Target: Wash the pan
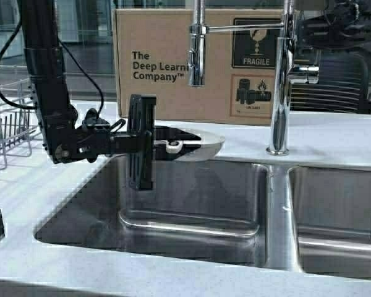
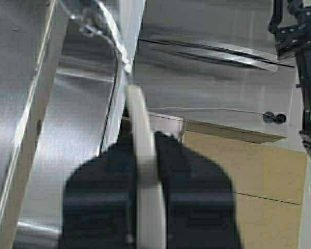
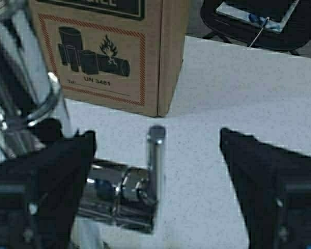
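While the left gripper (image 1: pixel 173 146) is clamped on the handle of the small shallow off-white round pan (image 1: pixel 201 147), holding it over the back rim of the left steel sink basin (image 1: pixel 191 204), the right gripper (image 3: pixel 155 171) hangs with fingers spread around the chrome tap lever (image 3: pixel 155 150), at about 3 o'clock of the pan. Step in hand, I judge: turning water on. Next: nudge lever, get pan under the glossy chrome spout (image 1: pixel 198 55). Whether the lever is touched, hard to tell. Brown matte cardboard box (image 1: pixel 173 62) sits at 12 o'clock.

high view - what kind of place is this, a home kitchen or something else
Probably an office or lab kitchenette, not a home: a steel double sink with a tall chrome faucet, a dish rack, plus a shipping box and an office chair behind.
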Available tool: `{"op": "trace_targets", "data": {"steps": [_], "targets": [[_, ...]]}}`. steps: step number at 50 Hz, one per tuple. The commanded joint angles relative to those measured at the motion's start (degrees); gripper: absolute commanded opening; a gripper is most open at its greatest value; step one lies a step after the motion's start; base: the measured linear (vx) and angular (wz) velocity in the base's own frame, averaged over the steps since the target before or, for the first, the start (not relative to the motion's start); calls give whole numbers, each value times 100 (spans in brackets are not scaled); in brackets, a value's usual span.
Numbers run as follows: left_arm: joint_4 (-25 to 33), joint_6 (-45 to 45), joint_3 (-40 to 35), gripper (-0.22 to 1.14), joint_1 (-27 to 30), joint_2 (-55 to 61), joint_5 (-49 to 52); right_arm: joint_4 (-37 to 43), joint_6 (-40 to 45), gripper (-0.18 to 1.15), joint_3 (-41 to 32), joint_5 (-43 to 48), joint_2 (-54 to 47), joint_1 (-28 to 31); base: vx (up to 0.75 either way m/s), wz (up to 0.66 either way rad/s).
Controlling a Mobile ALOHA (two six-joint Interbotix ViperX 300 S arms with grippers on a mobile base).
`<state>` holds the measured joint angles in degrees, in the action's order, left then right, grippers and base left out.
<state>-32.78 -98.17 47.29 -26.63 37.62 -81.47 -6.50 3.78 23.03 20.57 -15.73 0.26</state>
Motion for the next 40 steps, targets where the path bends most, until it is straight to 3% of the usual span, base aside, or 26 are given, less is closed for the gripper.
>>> {"op": "trace_targets", "data": {"steps": [1,40], "targets": [[18,88,-44,3,-9,-264,-105,44,26,103,-299,-44,-18,-88,0,0],[9,88,-79,3,0,-255,-105,712,563,103,-483,-853,-44,-1011,0,0]]}}
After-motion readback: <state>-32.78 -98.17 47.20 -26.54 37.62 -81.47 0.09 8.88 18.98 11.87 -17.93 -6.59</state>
